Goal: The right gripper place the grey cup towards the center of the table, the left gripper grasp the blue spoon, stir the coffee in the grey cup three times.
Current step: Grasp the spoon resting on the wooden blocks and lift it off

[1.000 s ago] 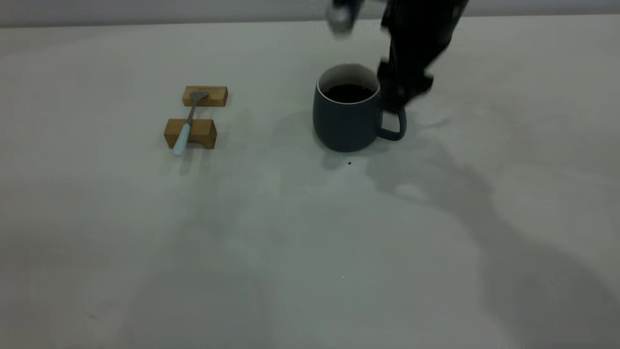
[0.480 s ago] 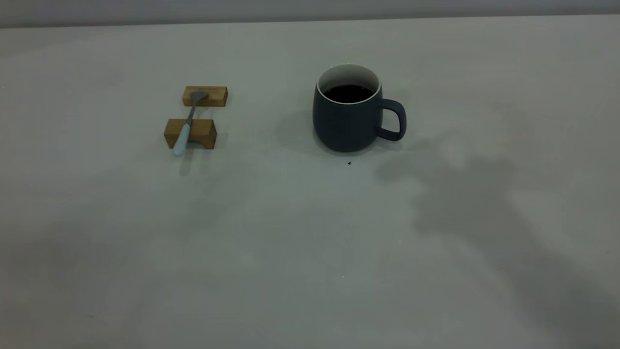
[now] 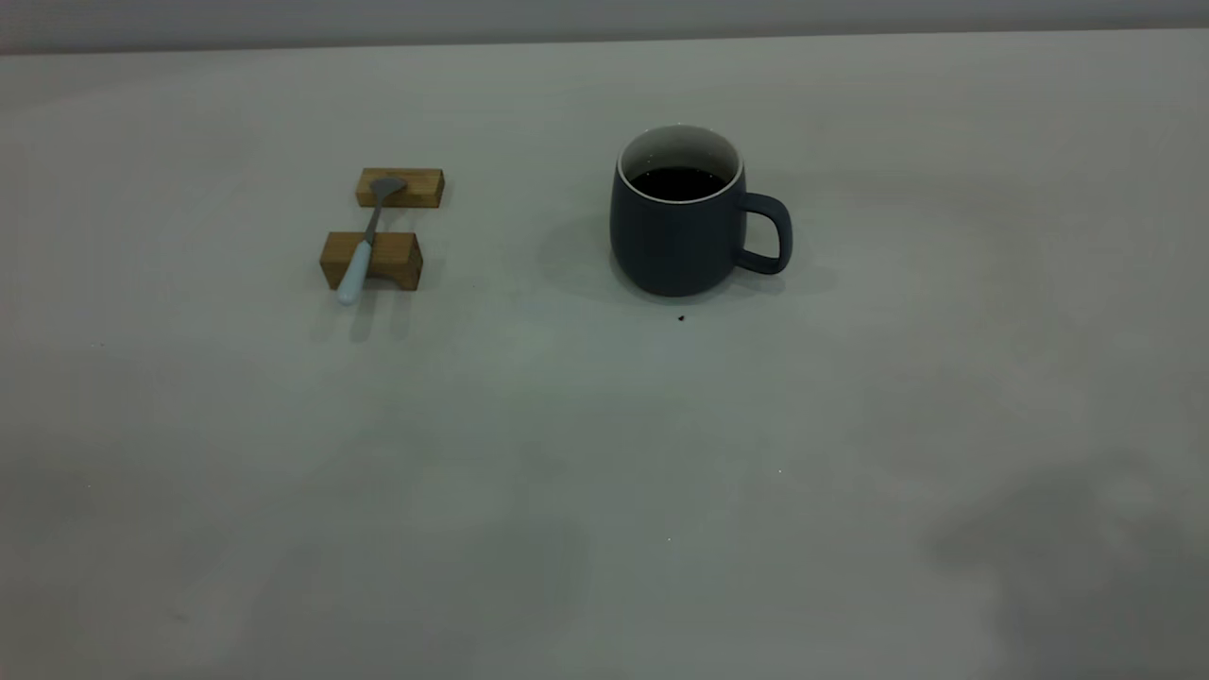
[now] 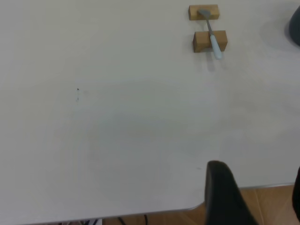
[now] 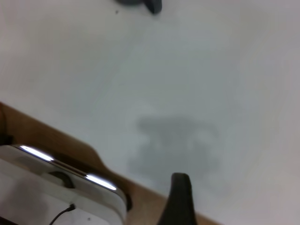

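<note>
The grey cup (image 3: 678, 236) stands upright near the middle of the table (image 3: 604, 453), handle toward the right, with dark coffee (image 3: 678, 182) inside. The blue spoon (image 3: 362, 247) lies across two wooden blocks to its left. Neither gripper appears in the exterior view. In the left wrist view the left gripper (image 4: 260, 197) hangs open and empty over the table's edge, far from the spoon (image 4: 213, 38). The right gripper (image 5: 234, 206) shows one dark finger (image 5: 180, 199) alone with nothing against it, far from the cup (image 5: 136, 2).
Two brown wooden blocks (image 3: 400, 187) (image 3: 387, 261) carry the spoon. A tiny dark speck (image 3: 681, 318) lies just in front of the cup. The table's rim (image 4: 140, 214) borders wooden floor, and a white and silver device (image 5: 56, 187) sits beyond the rim near the right arm.
The right arm, which stood at the cup's handle a second ago, has pulled away out of the exterior view; its shadow slid toward the lower right. Cup and spoon stayed put.
</note>
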